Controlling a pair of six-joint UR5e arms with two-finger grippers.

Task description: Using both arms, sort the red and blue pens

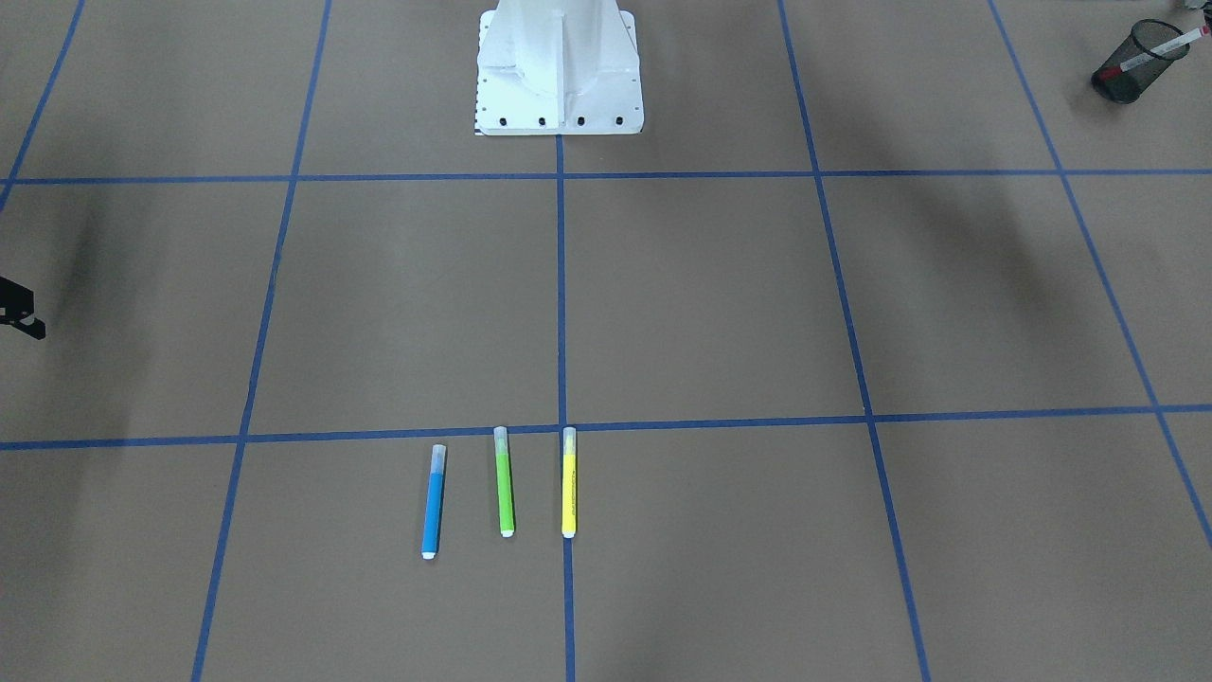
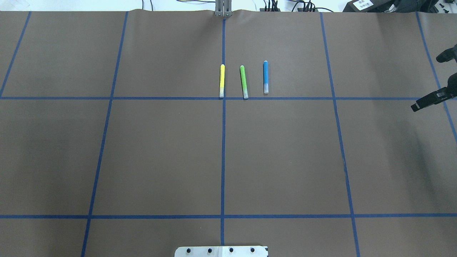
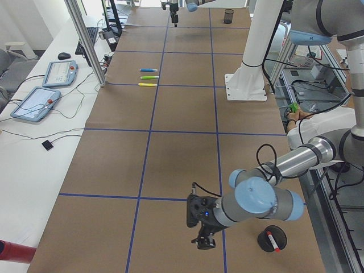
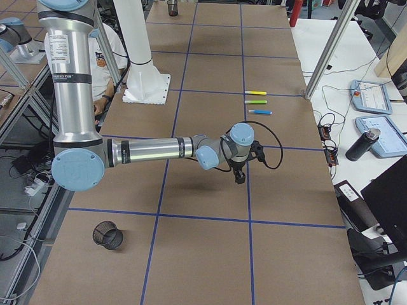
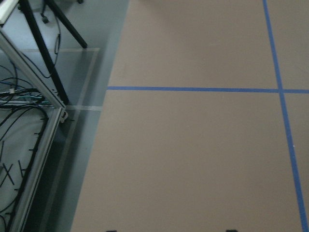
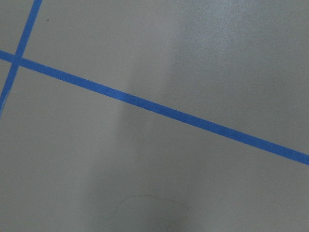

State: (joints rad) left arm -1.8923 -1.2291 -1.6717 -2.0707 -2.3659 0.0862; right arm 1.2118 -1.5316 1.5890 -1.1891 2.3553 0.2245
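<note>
Mid-table: blue pen (image 1: 434, 502), green pen (image 1: 505, 485), yellow pen (image 1: 568, 485), 1 each; pincers (image 3: 205, 243) (image 4: 240, 178): both open.

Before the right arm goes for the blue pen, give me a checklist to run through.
1. Blue pen lying free, apart from green pen: ok.
2. Red pen already in left-side mesh cup: ok.
3. Right-side mesh cup upright: ok.
4. Right end effector open: ok.
5. Table between right end effector and blue pen free of things: ok.
</note>
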